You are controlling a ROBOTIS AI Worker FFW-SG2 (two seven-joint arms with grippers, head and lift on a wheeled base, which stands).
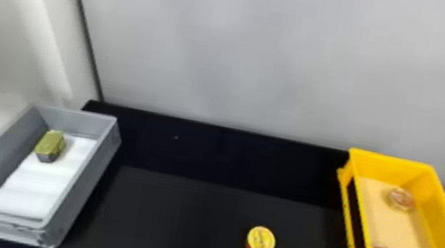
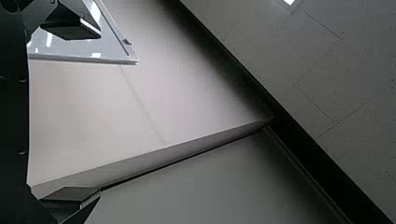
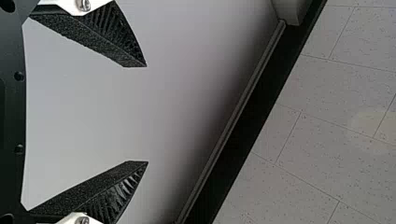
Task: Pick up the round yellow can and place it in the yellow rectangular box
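Head view: can | wrist views: left end effector, right end effector agape, empty

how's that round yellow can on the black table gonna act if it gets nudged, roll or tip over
The round yellow can sits flat end down, so a nudge would probably slide it rather than roll it. It looks squat, so tipping seems unlikely. Its rounded side may make it swivel if pushed off-center.
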